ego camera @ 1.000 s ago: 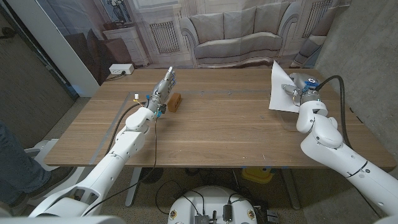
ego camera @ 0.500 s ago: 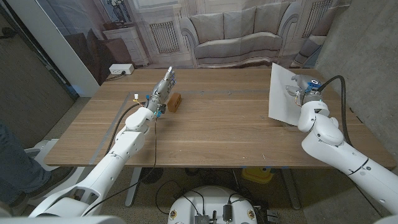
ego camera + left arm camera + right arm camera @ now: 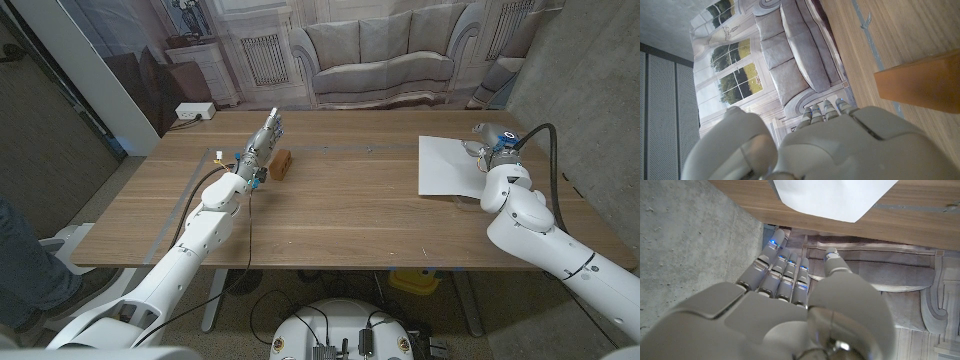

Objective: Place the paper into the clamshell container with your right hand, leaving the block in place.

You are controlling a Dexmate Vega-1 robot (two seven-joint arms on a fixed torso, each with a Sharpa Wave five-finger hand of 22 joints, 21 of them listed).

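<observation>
The flat white sheet of paper (image 3: 449,166) lies on the brown wooden table (image 3: 350,215), at the right of the head view. The right hand (image 3: 487,146) is at the paper's right edge, in the upper right of the picture. In the right wrist view its fingers (image 3: 782,265) are straight and close together, and nothing is in them, so it looks let go.

The small brown wooden block (image 3: 283,163) sits left of the middle, well apart from the paper. The left hand (image 3: 262,143) is just beside it. That hand is open.

I see part of the clear clamshell container under the paper's near edge.

Paper is very light, thin and floppy. It can slide and bend easily. I think a gentle pinch at one edge or corner is best.
</observation>
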